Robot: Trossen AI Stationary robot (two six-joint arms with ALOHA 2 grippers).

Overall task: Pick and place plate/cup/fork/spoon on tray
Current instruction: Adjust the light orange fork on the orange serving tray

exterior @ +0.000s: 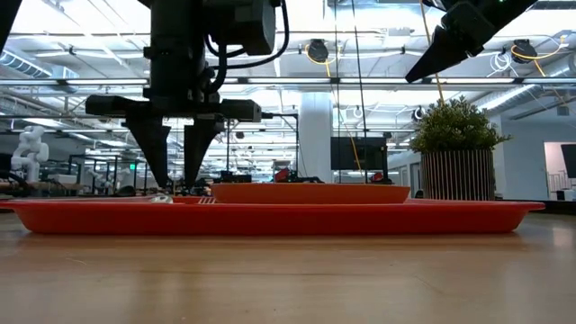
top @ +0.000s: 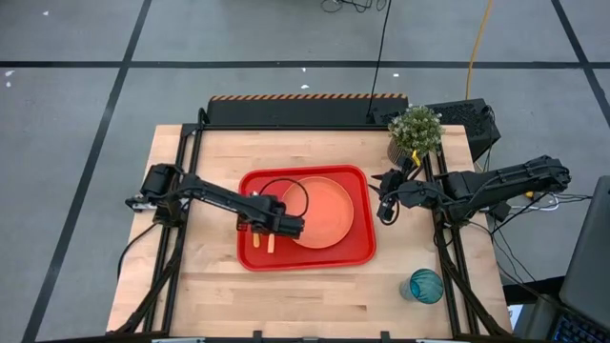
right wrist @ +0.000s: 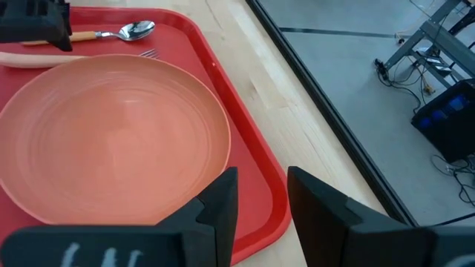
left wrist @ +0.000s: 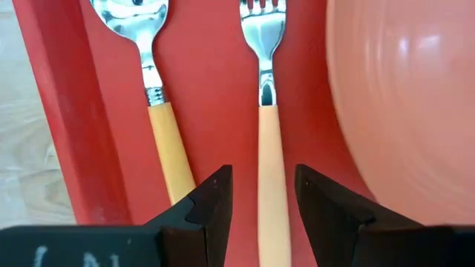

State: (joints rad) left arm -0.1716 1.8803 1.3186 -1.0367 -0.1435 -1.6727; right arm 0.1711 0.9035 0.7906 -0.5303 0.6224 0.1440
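Observation:
The red tray lies mid-table. On its right half rests the round orange plate. The spoon and the fork lie side by side on the tray floor left of the plate, orange handles toward the near edge. My left gripper points down over the fork's handle. It is open, with a finger on either side and its tips above the tray. The teal cup stands on the table near the right front corner. My right gripper hovers open off the tray's right edge.
A small potted plant stands at the table's far right, behind my right arm. Bare wood lies in front of the tray and to its left. The plate fills most of the tray's right half.

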